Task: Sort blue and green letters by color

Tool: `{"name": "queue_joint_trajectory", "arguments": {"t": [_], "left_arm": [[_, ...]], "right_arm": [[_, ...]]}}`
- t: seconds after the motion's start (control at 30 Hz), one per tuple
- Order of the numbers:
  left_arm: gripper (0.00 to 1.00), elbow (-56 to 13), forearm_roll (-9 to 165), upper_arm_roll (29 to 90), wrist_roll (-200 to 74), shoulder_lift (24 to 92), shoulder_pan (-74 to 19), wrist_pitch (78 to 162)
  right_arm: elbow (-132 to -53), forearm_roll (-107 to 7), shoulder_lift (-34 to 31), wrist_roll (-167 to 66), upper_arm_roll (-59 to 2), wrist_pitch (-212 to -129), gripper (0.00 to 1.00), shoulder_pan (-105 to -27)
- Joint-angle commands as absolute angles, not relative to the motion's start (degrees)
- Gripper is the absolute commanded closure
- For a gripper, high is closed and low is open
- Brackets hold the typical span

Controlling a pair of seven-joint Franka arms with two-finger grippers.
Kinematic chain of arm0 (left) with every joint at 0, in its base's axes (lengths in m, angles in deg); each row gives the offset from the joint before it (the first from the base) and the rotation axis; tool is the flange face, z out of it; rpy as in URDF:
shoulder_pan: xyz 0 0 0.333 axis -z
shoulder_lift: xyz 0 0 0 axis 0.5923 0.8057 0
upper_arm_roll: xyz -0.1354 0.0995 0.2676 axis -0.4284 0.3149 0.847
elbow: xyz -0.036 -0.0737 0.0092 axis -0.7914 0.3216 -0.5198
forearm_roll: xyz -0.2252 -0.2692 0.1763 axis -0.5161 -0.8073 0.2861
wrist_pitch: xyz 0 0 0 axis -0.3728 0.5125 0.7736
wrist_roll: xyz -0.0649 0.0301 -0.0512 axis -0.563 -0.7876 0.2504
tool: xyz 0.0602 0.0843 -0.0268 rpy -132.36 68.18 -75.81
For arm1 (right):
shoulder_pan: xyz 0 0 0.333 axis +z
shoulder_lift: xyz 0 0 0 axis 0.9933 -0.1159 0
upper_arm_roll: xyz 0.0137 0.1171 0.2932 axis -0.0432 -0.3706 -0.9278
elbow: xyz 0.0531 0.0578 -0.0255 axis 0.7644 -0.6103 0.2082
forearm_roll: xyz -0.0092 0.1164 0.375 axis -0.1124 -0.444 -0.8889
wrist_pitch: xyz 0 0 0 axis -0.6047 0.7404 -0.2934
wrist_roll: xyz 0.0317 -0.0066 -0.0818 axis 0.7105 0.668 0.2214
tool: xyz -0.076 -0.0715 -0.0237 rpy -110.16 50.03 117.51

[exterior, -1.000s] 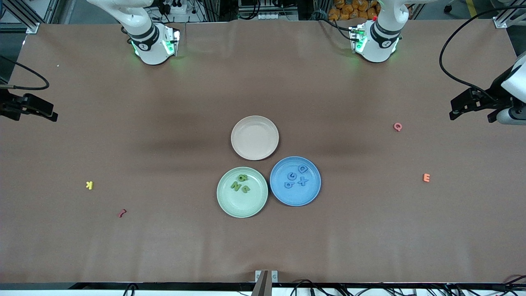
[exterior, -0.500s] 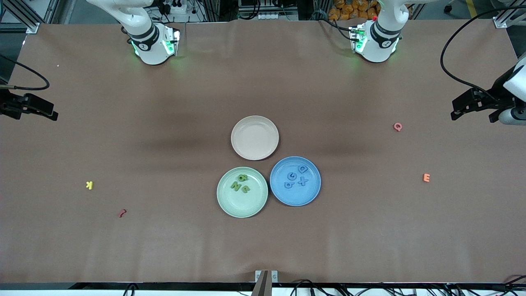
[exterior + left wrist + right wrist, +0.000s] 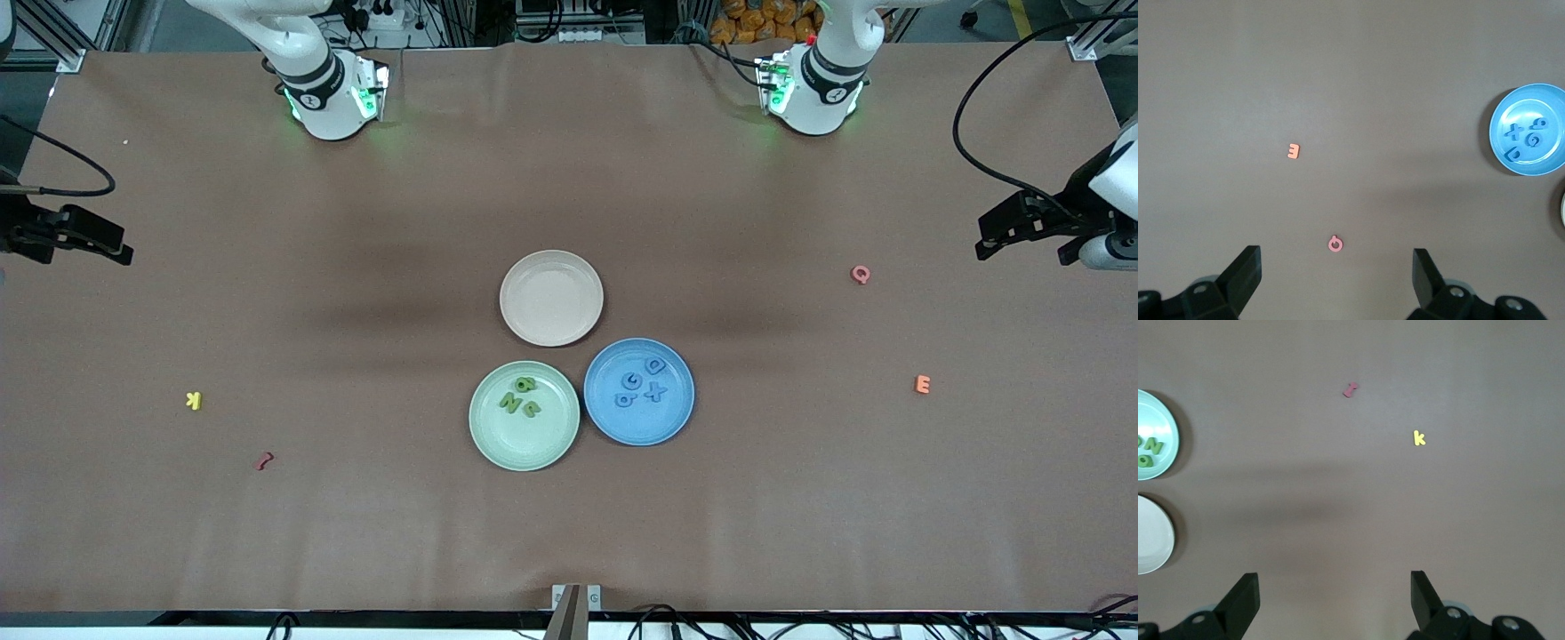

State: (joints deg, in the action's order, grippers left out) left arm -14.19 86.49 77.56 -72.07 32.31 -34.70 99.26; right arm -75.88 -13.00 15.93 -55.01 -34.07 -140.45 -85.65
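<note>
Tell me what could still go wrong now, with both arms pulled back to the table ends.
1. Only three green letters are countable on the green plate; one may be stacked or missing, so the sort may be incomplete.
2. Green plate and blue plate sit almost touching; nudging one could shift the other and its blue letters.
3. The open left tool hangs over the pink Q, the open right tool over bare table near the yellow K: a wrong pick is possible.

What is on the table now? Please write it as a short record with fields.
green plate: three green letters visible
blue plate: four blue letters
beige plate: nothing in it
loose pieces: pink Q, orange E, yellow K, dark red piece
left gripper: open, above the table near the pink Q
right gripper: open, above bare table at its arm's end
</note>
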Motion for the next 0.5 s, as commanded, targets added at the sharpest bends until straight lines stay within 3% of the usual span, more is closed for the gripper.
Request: {"name": "queue_joint_trajectory", "arguments": {"t": [0.0,0.47], "left_arm": [[0.0,-12.9,85.5,77.8,-71.7,32.8,-34.7,98.5],[0.0,-12.9,85.5,77.8,-71.7,32.8,-34.7,98.5]], "right_arm": [[-77.7,-14.7,17.5,-52.9,-33.8,-141.5,0.0,-85.3],[-77.7,-14.8,17.3,-51.2,-33.7,-141.5,0.0,-84.8]]}}
